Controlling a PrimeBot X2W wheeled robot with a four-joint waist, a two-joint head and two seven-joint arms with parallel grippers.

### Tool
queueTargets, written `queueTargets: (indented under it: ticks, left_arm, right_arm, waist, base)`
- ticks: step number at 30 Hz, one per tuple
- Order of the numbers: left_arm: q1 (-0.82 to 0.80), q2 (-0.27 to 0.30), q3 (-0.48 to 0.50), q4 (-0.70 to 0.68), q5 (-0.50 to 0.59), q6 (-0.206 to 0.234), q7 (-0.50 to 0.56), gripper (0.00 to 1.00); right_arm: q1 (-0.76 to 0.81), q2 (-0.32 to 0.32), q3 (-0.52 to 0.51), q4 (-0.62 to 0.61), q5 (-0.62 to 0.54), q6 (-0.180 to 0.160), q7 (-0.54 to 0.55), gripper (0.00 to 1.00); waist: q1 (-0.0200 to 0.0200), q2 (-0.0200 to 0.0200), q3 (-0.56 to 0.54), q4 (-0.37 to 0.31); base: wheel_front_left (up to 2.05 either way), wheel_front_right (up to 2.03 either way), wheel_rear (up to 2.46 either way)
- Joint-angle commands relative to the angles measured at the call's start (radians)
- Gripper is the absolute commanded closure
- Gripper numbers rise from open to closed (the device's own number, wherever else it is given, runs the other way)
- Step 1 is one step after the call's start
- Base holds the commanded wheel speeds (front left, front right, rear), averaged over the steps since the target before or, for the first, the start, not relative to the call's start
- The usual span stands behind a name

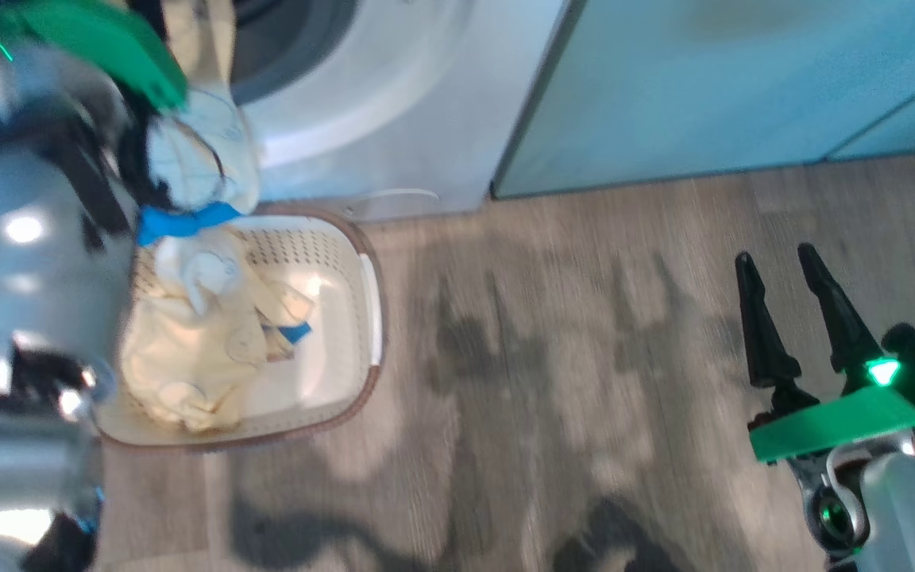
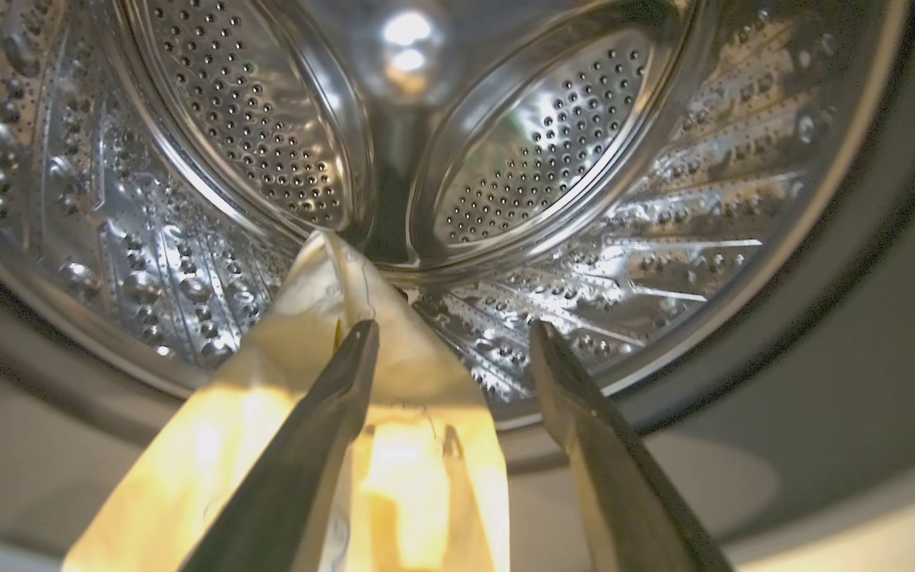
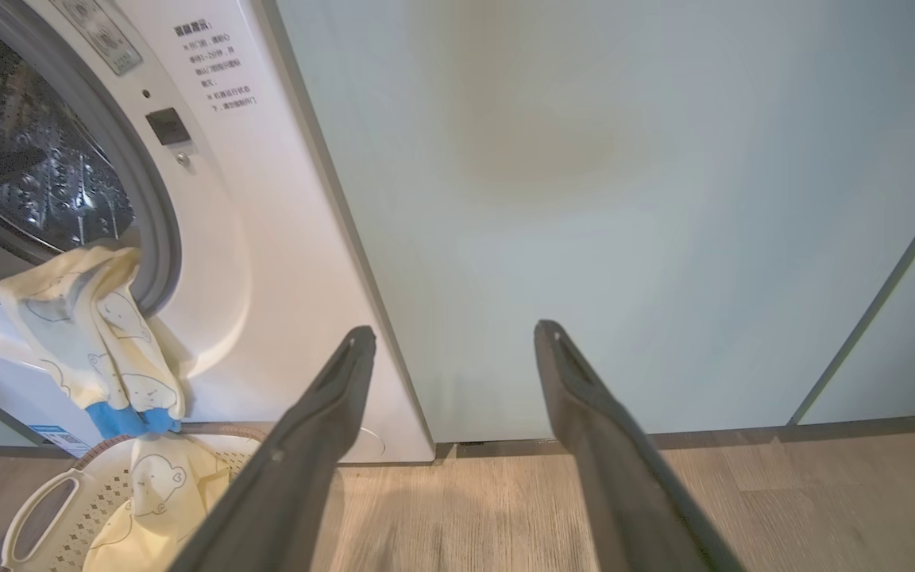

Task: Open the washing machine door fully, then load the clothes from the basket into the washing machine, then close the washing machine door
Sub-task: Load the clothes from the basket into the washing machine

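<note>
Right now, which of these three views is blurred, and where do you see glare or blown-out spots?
Head view: motion blur streaks the floor and basket. Left wrist view: sharp drum with a glare spot at top; the garment is blown out yellow. Right wrist view: crisp, evenly lit cabinet.

You get the head view smeared throughout; the washing machine [image 1: 394,103] is cropped by the top edge; your left forearm [image 1: 36,262] covers the basket's [image 1: 346,318] left side and part of the clothes [image 1: 203,349], whose prints are too blurred to make out. In the left wrist view the draped garment [image 2: 299,381] runs off the bottom edge, glare washing out its print; whether it touches your left jaws you cannot tell. In the right wrist view the basket is cut by the corner; the drum [image 3: 36,167] by the left edge; the printed notice [image 3: 215,67] is too small to read.
</note>
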Motion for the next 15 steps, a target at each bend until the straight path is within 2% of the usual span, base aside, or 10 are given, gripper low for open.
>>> queueTargets:
  ticks: [1,15]
  left_arm:
    - [0.028,0.029,0.022,-0.052,-0.005,-0.006,-0.005,0.0]
    - [0.484,0.007,0.045,-0.366,-0.013,-0.017,-0.005,0.0]
  right_arm:
    - [0.014,-0.013,0.008,-0.024,-0.005,0.005,-0.01,0.0]
    - [0.1,-0.031,-0.024,-0.035,-0.009,0.005,-0.01,0.0]
  waist:
    - [0.0001,-0.0001,-0.045,0.03]
    - [0.0001,-0.0001,-0.196,0.094]
  base:
    - [0.0,0.0,0.0]
    - [0.0,0.0,0.0]
